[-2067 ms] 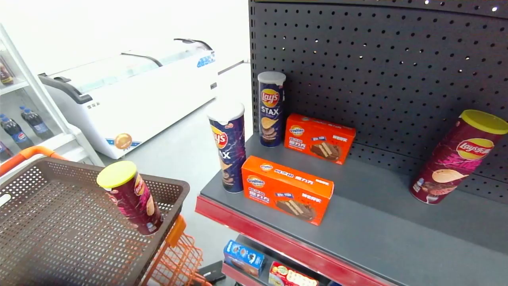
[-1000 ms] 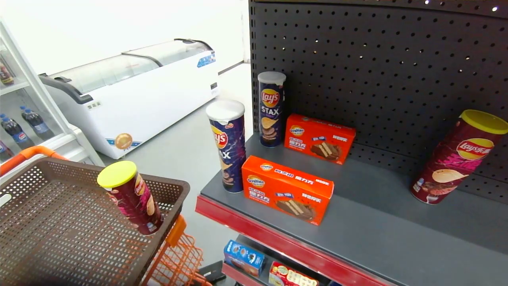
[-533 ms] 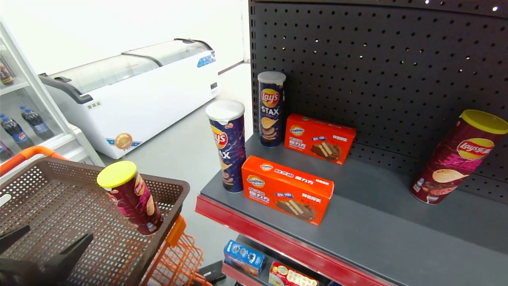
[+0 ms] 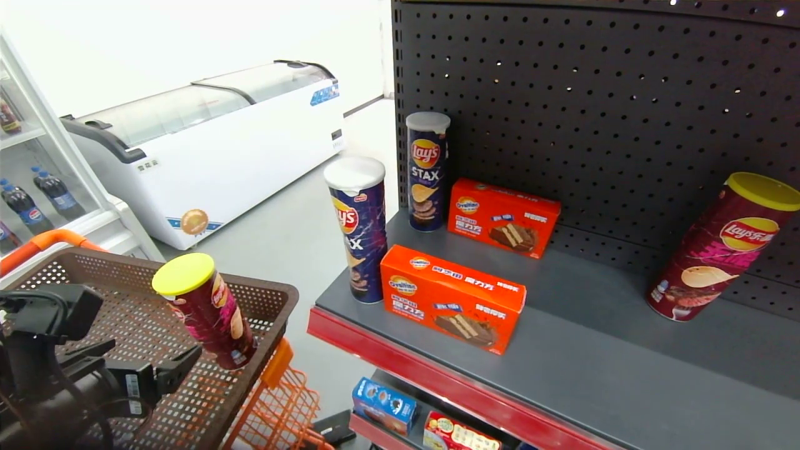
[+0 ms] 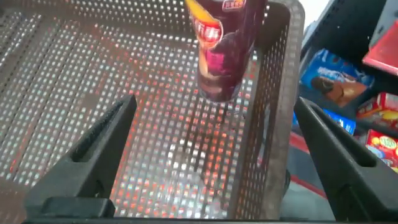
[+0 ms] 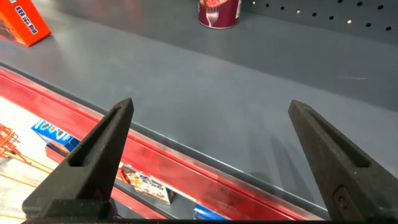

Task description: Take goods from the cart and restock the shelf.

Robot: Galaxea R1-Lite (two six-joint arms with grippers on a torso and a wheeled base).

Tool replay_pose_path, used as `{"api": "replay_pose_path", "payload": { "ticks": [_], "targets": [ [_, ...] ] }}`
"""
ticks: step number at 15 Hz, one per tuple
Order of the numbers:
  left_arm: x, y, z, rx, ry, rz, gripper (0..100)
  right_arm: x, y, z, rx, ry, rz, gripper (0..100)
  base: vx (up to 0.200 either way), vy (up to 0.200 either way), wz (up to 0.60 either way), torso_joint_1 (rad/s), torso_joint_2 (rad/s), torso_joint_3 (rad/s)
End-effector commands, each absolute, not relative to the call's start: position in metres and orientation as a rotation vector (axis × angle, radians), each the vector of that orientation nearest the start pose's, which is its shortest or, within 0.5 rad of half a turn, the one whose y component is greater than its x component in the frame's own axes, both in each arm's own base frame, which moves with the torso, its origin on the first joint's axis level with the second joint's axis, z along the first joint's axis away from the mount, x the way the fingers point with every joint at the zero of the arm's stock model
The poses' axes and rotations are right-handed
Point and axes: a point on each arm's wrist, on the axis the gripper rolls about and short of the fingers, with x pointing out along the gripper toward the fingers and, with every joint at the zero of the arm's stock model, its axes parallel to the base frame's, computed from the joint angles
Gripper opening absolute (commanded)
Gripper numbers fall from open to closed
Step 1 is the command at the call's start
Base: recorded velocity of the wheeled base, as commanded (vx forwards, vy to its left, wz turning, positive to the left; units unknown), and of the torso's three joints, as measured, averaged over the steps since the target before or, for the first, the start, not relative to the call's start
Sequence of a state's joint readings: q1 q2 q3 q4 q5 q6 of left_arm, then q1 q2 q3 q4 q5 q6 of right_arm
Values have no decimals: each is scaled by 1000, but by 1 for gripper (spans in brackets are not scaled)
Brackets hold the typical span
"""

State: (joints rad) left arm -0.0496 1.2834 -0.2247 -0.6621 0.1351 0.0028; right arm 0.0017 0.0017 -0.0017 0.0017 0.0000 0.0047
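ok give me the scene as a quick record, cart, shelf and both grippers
cart basket: one maroon chip can, standing in the corner nearest the shelf
shelf: blue chip cans, orange boxes, maroon shelf can at the right
left gripper: open, over the basket floor, facing the chip can, apart from it
right gripper: open, empty, above the shelf's front edge
task state: chip can not yet grasped

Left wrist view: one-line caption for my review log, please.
Open left gripper above the brown cart basket, aimed at a maroon chip can near the basket wall.
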Motion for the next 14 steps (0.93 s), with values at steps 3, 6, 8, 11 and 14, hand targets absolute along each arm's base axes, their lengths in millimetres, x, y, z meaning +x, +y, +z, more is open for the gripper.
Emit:
{"api": "replay_pose_path", "payload": {
  "ticks": [3, 6, 8, 11, 14],
  "targets": [
    [197, -7, 111, 42, 400, 84, 100, -23, 0, 76, 5, 2, 2, 100, 0, 0, 0, 0, 0, 0],
    [215, -6, 96, 59, 404, 158, 100, -23, 0, 76, 5, 2, 2, 100, 0, 0, 0, 0, 0, 0],
    [229, -6, 88, 52, 349, 161, 100, -23, 0, 76, 5, 2, 2, 100, 0, 0, 0, 0, 0, 0],
    [240, -7, 82, 45, 300, 163, 100, -23, 0, 76, 5, 2, 2, 100, 0, 0, 0, 0, 0, 0],
    [247, -4, 77, 51, 286, 225, 100, -23, 0, 76, 5, 2, 2, 100, 0, 0, 0, 0, 0, 0]
  ]
}}
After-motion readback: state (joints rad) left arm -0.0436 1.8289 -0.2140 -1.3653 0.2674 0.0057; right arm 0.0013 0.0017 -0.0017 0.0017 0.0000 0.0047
